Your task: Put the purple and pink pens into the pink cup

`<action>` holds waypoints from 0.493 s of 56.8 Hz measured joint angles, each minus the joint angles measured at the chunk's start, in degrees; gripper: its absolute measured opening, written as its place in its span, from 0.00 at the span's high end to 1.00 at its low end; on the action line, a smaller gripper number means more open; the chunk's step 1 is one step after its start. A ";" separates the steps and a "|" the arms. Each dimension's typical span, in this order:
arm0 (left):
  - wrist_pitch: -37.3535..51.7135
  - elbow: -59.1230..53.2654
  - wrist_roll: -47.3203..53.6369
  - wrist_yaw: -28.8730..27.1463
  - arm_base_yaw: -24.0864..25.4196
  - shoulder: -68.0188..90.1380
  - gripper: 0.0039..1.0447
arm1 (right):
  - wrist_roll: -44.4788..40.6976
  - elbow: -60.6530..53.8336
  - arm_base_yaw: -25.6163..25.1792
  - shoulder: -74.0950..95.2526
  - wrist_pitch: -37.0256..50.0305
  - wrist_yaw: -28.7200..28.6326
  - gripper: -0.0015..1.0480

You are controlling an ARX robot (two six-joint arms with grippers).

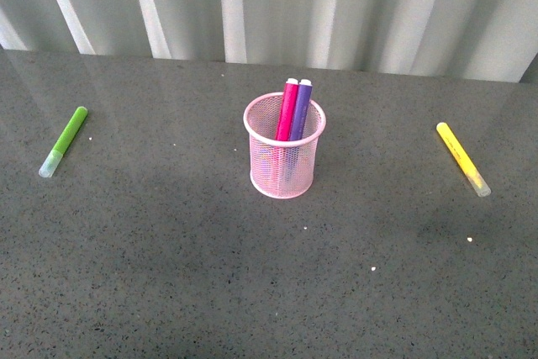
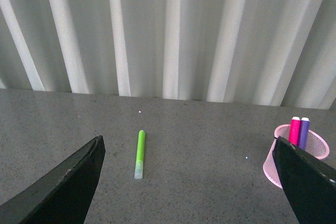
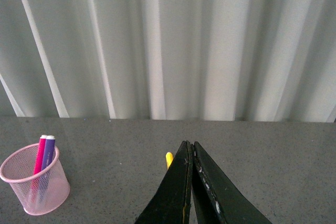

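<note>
The pink cup (image 1: 284, 157) stands upright in the middle of the grey table. The pink pen (image 1: 287, 110) and the purple pen (image 1: 301, 110) stand inside it side by side, leaning on the far rim, tops above the rim. Neither gripper shows in the front view. In the left wrist view my left gripper (image 2: 190, 153) is open and empty, with the cup (image 2: 310, 142) by one finger and the pens (image 2: 299, 131) in it. In the right wrist view my right gripper (image 3: 190, 144) is shut and empty, well apart from the cup (image 3: 35, 186).
A lime-green marker (image 1: 64, 140) lies on the table at the left; it also shows in the left wrist view (image 2: 139, 153). A yellow marker (image 1: 461, 158) lies at the right; its tip shows behind the right fingers (image 3: 169, 158). A pleated white curtain (image 1: 269, 6) closes the table's far edge.
</note>
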 joint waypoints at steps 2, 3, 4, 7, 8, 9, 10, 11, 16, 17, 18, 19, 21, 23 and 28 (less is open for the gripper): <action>0.00 0.00 0.00 0.00 0.00 0.00 0.06 | 0.00 0.00 0.00 -0.48 -0.50 -0.02 0.97; 0.00 0.00 0.00 0.00 0.00 0.00 0.06 | 0.00 0.00 0.00 -0.92 -0.94 0.00 0.97; 0.00 0.00 0.00 0.00 0.00 0.00 0.06 | 0.00 0.00 0.00 -1.22 -1.27 0.00 0.97; 0.00 0.00 0.00 0.00 0.00 0.00 0.06 | 0.00 0.00 0.00 -2.08 -2.10 0.00 0.97; 0.00 0.00 0.00 0.00 0.00 0.00 0.06 | 0.00 0.00 0.00 -2.21 -2.23 0.00 0.97; 0.00 0.00 0.00 0.00 0.00 0.00 0.06 | 0.00 0.00 0.00 -2.49 -2.47 0.00 0.97; 0.00 0.00 0.00 0.00 0.00 0.00 0.06 | 0.00 0.00 0.00 -2.73 -2.73 0.00 0.97; 0.00 0.00 0.00 0.00 0.00 0.00 0.06 | 0.00 0.00 0.00 -3.13 -3.10 0.00 0.97; 0.00 0.00 0.00 -0.02 0.00 0.00 0.06 | 0.02 0.00 0.00 -10.51 -12.59 -0.02 0.97; 0.00 0.00 0.00 -0.07 0.00 0.00 0.06 | 0.02 0.00 0.00 -11.45 -13.03 0.02 0.97; 0.00 0.00 -0.02 -0.04 0.00 0.00 0.06 | 0.02 0.02 0.00 -12.24 -13.09 0.00 0.97; 0.00 0.00 0.00 -0.04 0.00 0.02 0.06 | 0.02 0.02 0.00 -12.52 -13.09 0.00 0.97; 0.00 0.00 0.00 -0.02 0.00 0.00 0.06 | 0.02 0.02 0.00 -12.96 -13.11 0.00 0.97; 0.00 0.00 0.00 0.00 0.00 -0.04 0.06 | 0.02 0.02 0.00 -12.98 -13.25 0.02 0.97; 0.00 0.00 0.00 0.00 0.00 0.02 0.06 | 0.02 0.02 0.00 -12.98 -13.35 0.02 0.97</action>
